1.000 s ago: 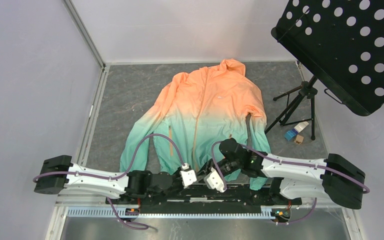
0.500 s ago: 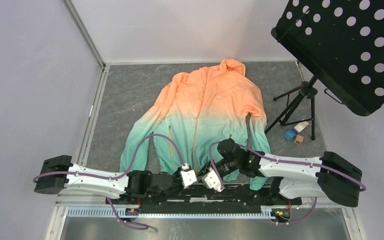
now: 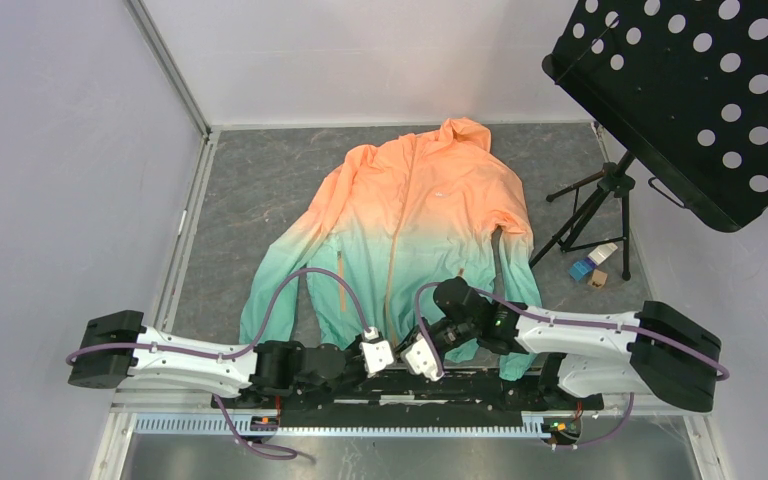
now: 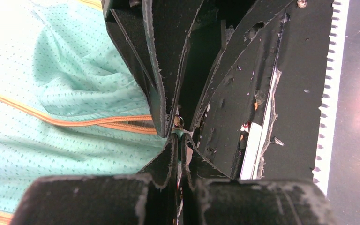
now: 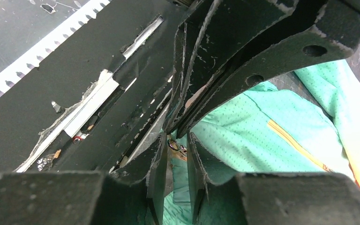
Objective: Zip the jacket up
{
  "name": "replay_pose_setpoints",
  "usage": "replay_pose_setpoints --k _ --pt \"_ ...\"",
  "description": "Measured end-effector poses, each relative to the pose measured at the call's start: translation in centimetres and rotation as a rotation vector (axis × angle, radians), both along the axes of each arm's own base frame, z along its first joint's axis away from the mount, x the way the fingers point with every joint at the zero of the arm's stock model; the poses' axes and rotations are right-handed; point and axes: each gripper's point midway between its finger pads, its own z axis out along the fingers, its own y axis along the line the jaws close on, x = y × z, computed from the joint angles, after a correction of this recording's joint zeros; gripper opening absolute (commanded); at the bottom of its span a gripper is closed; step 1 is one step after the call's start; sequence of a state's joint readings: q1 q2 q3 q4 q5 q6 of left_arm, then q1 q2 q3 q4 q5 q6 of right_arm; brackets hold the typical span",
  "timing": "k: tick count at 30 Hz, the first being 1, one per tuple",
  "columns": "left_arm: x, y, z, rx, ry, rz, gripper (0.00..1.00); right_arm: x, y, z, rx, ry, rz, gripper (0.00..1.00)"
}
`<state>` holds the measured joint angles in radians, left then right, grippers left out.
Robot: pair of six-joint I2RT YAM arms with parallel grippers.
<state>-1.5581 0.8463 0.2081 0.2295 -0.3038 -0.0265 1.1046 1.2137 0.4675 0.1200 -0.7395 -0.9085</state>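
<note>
Top external view: the jacket (image 3: 410, 220) lies flat on the grey table (image 3: 260, 190), hem nearest the arms. The left gripper (image 4: 178, 134) is clenched on that hem — the right gripper (image 5: 176, 139), jaws narrowly parted, straddles the zipper pull (image 5: 174, 146).

Jacket (image 3: 412, 215) was laid flat, front up, on the grey table (image 3: 250, 190), with the hood at the far end and the hem at the near edge. Colour was graded from orange (far half) to mint green (near half). Sleeves were splayed left and right, cuffs toward the near side. Orange centre zipper (image 3: 392, 270) was run far-to-near down the middle, with an orange pocket zip (image 3: 341, 285) left of it. Hem fabric at the zipper's near end was bunched.
</note>
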Motion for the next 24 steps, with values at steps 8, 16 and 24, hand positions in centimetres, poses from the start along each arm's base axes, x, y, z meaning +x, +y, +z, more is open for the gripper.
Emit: replay_pose_setpoints --k 8,16,24 --pt "-0.1 0.1 -0.5 0.018 0.003 -0.005 0.02 0.0 0.3 0.2 0.000 0.044 -0.029 0.25" --pt "-0.3 0.0 -1.3 0.054 0.009 -0.018 0.02 -0.1 0.3 0.2 0.023 0.074 -0.058 0.18" --pt "-0.3 -0.1 -0.6 0.027 0.008 -0.018 0.02 0.0 0.2 0.1 0.021 0.072 -0.061 0.20"
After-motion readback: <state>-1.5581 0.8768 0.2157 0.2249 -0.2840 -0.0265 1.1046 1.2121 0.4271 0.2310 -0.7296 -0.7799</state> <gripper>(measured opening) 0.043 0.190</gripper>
